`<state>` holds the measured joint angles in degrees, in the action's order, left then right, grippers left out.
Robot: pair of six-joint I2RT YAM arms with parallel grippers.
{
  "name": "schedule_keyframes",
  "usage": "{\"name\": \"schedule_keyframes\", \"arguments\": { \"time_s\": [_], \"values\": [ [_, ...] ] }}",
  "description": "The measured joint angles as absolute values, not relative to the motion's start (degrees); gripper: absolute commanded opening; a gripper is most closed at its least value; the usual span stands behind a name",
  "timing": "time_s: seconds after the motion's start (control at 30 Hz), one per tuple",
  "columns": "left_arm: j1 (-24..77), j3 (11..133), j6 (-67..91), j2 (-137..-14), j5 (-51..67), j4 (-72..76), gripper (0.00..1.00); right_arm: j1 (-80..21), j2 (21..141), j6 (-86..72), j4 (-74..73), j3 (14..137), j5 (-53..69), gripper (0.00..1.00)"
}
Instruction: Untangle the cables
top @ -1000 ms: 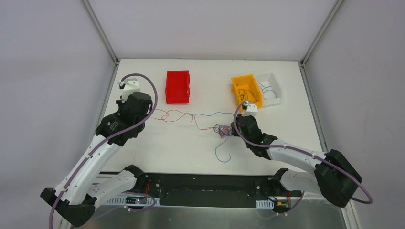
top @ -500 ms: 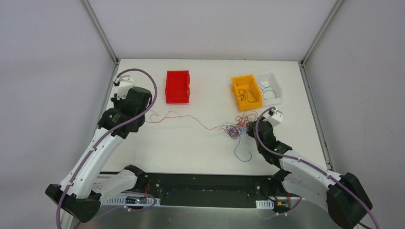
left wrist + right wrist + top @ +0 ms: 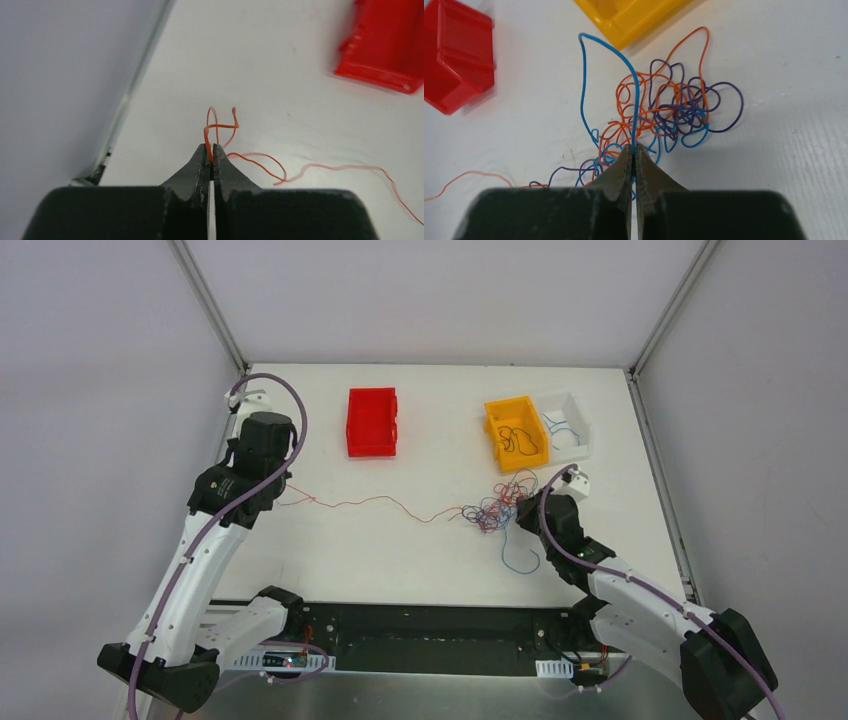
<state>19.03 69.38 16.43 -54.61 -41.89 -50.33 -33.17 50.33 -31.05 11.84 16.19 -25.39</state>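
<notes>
We look down on a white surface (image 3: 400, 560) boxed in by plain grey walls (image 3: 430, 290) and slim metal corner posts (image 3: 205, 300). Along its far side stand a red bin (image 3: 372, 422), a yellow bin (image 3: 515, 432) with a dark wire in it, and just beside that a clear bin (image 3: 570, 425) with a blue wire.

The cables (image 3: 490, 512) lie right of centre as a knot (image 3: 664, 110) of orange, blue and purple loops, near the yellow bin. One red strand (image 3: 370, 502) runs from it leftward across the surface to the left gripper (image 3: 210, 147), whose jaws are closed tight on the strand's curled end, close to the left edge. The right gripper (image 3: 633, 147) is closed too, its tips at the near edge of the knot; a blue strand (image 3: 585, 75) appears to run into them, so we judge it pinches that or a neighbour.

We read the wide spread of the arms as deliberate. One anchors the bundle while the other draws a single wire out, well apart, towards the side where the red bin waits. The colours of the bins suggest sorting by colour.
</notes>
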Motion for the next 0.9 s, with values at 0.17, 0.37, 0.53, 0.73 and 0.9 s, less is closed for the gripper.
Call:
{"name": "schedule_keyframes", "arguments": {
  "time_s": [0.17, 0.37, 0.53, 0.73, 0.9],
  "values": [
    [19.03, 66.65, 16.29, -54.52, -23.22, -45.58, 0.0, -33.76, 54.08, -28.8, 13.41, 16.82, -18.9, 0.02],
    [19.03, 62.35, 17.34, -54.76, -11.46, -42.52, 0.0, -33.89, 54.43, -28.1, 14.74, 16.82, -16.64, 0.02],
    [19.07, 62.04, 17.26, -58.28, -4.05, -41.25, 0.01, -33.91, 56.14, -28.01, 15.66, 16.93, -15.64, 0.02],
    [25.71, 63.44, 15.49, -67.61, 1.72, -39.7, 0.59, -34.0, 56.93, -27.92, 16.82, 17.45, -14.68, 0.02],
    [33.78, 67.22, 13.8, -74.76, 0.82, -39.09, 0.83, -34.0, 56.9, -27.86, 17.06, 17.45, -14.48, 0.03]
  ]
}}
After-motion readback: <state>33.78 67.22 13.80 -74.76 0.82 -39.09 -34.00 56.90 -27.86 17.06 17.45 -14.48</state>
